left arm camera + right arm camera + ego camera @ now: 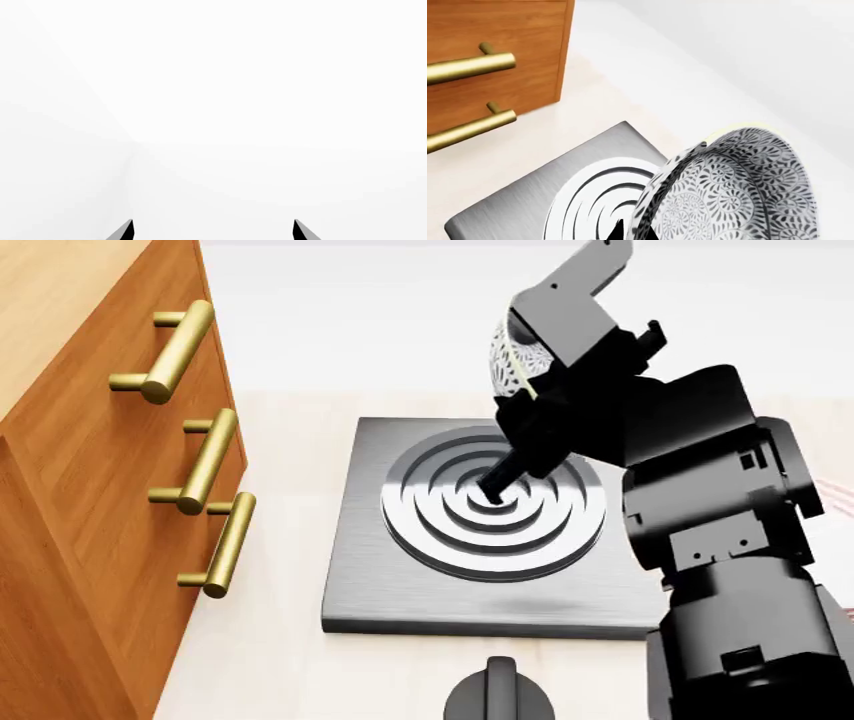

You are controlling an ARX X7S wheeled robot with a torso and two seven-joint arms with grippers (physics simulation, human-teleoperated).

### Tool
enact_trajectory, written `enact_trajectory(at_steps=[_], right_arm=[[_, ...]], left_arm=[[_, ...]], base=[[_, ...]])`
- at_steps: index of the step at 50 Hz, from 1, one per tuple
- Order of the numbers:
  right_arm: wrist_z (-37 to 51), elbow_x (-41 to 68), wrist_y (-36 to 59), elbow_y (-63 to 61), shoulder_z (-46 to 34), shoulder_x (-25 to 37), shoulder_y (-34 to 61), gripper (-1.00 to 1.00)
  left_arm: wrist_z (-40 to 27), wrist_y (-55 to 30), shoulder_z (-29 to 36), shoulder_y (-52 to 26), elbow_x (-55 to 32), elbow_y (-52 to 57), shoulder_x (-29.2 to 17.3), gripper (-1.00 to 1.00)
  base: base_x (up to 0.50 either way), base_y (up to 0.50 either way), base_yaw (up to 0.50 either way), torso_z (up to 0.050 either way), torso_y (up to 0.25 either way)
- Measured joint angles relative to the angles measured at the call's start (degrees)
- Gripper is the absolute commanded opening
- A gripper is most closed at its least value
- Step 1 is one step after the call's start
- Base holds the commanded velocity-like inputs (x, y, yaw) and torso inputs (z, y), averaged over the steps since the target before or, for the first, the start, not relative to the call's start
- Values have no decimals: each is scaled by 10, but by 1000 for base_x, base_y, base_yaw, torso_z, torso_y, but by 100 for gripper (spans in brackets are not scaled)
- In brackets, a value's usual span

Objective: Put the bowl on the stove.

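Here we are holding the small deep round bowl with its dense grey-blue floral speckle (740,195) up in the air, tilted steeply on its side, with our right gripper (630,232) clenched on its rim; in the right wrist view one dark fingertip is showing just inside the rim at the frame's edge. In the head view the bowl (514,365) is peeking out behind the black and grey right arm, hanging above the far right part of the square flat grey metal stove (387,590), not touching it. The stove's round burner of dark concentric rings (487,505) is lying bare beneath, wider than the bowl, with flat grey margin showing along its left and near edges. To the left, the wooden cabinet with brass bar handles (200,460) is standing close beside the stove's left edge, leaving only a narrow strip of pale counter (287,540) between them. Just beyond the stove's near edge a round black knob (497,695) is sitting apart from the slab. Behind the stove the counter is running back to a plain white wall. Our left gripper (213,231) is pointing at blank white surfaces, its two dark fingertips (127,231) standing spread apart with nothing between them.
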Motion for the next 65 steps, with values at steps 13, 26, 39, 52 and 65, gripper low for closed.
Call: enact_trajectory(at_steps=[13, 26, 39, 52, 65], right_arm=[[17, -17, 29, 20, 39, -32, 2, -100], [33, -28, 62, 21, 52, -45, 0, -100], [39, -32, 79, 21, 25, -49, -3, -100], [43, -28, 88, 21, 16, -50, -2, -100], [47, -28, 94, 21, 20, -50, -4, -100]], left_arm=[[1, -2, 11, -8, -1, -3, 1, 100], [1, -4, 21, -15, -5, -5, 4, 100], [1, -6, 26, -20, -5, -5, 7, 100], [-3, -19, 23, -17, 4, -2, 9, 100], [0, -18, 20, -15, 5, -2, 13, 100]], base=[[0, 0, 0, 0, 0], [0, 0, 0, 0, 1], [0, 0, 0, 0, 0], [0, 0, 0, 0, -62], [0, 0, 0, 0, -103]])
